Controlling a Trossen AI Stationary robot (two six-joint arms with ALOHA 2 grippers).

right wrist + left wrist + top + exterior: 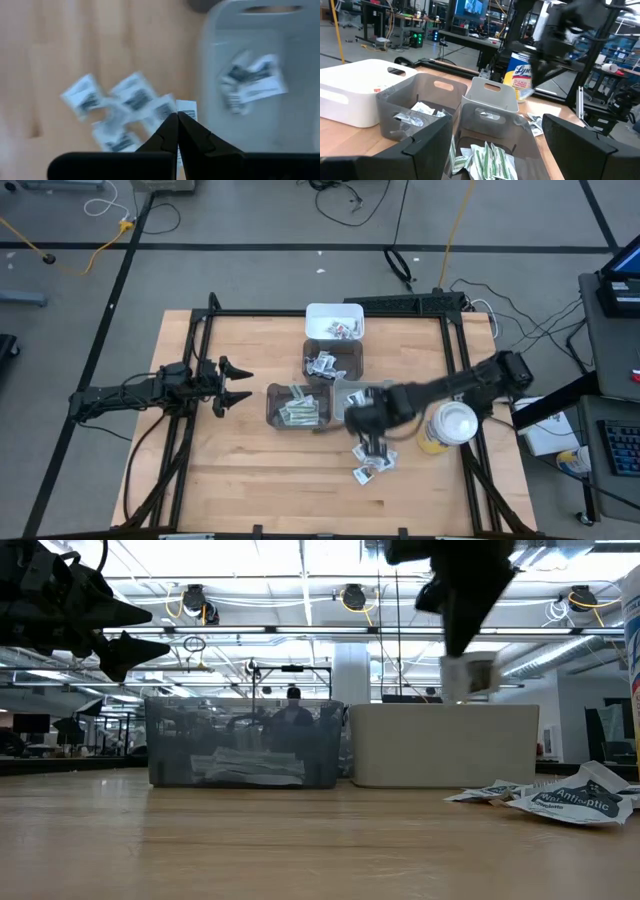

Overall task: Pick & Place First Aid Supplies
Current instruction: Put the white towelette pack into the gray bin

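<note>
Four small rectangular plastic bins sit clustered at the middle of the light wooden table. The white bin at the far end holds a few small packets with red and blue marks. Just nearer, a translucent grey bin holds crumpled white sachets. The grey bin on the left of the cluster holds narrow green-striped strip wrappers. Beside it on the right, the pale grey bin holds white sachets with dark print, though blur hides how many. The right gripper hangs above the table just near of this bin, its fingers pressed together on a small white packet. Below it, loose white sachets lie scattered on the wood. A yellow canister with a white lid stands to their right. The left gripper waits at the left, fingers spread, holding nothing.
</note>
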